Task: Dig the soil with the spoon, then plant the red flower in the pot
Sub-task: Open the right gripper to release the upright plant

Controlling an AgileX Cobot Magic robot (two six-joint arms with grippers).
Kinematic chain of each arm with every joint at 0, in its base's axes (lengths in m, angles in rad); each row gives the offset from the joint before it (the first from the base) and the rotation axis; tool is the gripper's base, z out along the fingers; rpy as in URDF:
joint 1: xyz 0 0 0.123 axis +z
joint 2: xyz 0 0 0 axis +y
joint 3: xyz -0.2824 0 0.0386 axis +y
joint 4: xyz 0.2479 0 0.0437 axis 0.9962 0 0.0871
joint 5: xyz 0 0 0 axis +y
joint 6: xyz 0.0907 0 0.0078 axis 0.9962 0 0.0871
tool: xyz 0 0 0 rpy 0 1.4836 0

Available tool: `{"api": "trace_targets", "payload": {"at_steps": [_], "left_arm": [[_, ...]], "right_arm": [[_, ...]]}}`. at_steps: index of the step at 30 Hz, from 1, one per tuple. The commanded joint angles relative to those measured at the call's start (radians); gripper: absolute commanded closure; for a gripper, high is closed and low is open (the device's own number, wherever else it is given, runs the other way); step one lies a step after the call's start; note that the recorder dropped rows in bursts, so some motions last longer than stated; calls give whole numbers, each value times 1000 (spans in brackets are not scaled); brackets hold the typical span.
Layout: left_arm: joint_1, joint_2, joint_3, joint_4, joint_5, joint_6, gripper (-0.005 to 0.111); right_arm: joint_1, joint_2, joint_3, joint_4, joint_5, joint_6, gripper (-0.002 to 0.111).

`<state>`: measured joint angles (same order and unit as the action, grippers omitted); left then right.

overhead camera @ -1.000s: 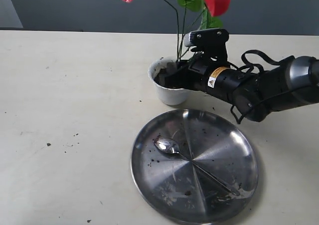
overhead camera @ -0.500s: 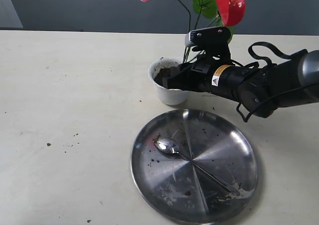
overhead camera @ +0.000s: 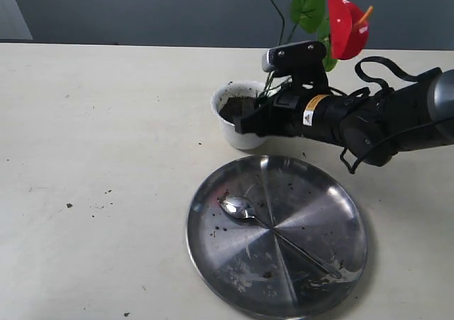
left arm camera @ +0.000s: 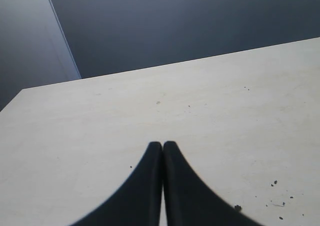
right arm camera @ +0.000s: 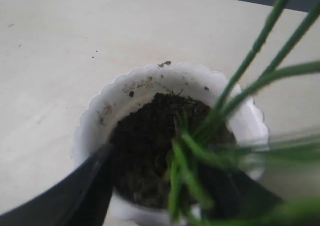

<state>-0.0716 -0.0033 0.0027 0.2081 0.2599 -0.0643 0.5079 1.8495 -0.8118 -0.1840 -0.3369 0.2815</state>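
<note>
The white pot (overhead camera: pixel 237 132) stands behind the steel plate, with dark soil (overhead camera: pixel 233 109) inside. The red flower (overhead camera: pixel 347 25) has its green stems in the soil and leans to the right. My right gripper (overhead camera: pixel 247 118) hovers at the pot's near rim. In the right wrist view it (right arm camera: pixel 165 176) is open, its dark fingers (right arm camera: pixel 85 191) wide apart on either side of the stems (right arm camera: pixel 250 60) above the soil (right arm camera: pixel 145 136), over the pot (right arm camera: pixel 150 75). The spoon (overhead camera: pixel 277 235) lies on the plate. My left gripper (left arm camera: pixel 162 145) is shut over bare table.
The large round steel plate (overhead camera: pixel 206 256) sits at the front, speckled with soil crumbs. Loose crumbs (overhead camera: pixel 69 206) dot the cream table (overhead camera: pixel 106 121) at the left. A dark wall runs behind the table's far edge.
The flower's blooms and stems have swung to the right, leaning further over. My right arm has shifted slightly right and levelled out at the pot. The spoon has not moved.
</note>
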Motion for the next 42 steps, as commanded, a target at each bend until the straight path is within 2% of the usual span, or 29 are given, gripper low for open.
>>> {"api": "trace_targets", "payload": {"at_steps": [1, 4, 9, 19, 30, 32, 35, 36, 42], "left_arm": [[-2, 3, -3, -5, -7, -4, 105], [-2, 3, -3, -5, -7, -4, 105], [-2, 3, -3, -5, -7, -4, 105], [-2, 3, -3, -5, -7, -4, 105], [-2, 3, -3, -5, -7, -4, 105], [-2, 3, -3, -5, -7, -4, 105], [-2, 3, -3, -5, -7, -4, 105], [-2, 3, -3, -5, -7, -4, 105], [-2, 3, -3, -5, -7, -4, 105]], "right_arm": [[1, 29, 27, -21, 241, 7, 58], [1, 29, 27, -31, 287, 5, 58], [1, 3, 23, -51, 200, 3, 58], [4, -80, -102, -97, 337, 3, 58], [4, -156, -104, -102, 328, 3, 59], [4, -203, -104, -107, 337, 3, 67], [4, -301, -96, -107, 398, 3, 103], [4, -338, -88, -103, 415, 3, 108], [4, -594, 86, -99, 404, 3, 109]]}}
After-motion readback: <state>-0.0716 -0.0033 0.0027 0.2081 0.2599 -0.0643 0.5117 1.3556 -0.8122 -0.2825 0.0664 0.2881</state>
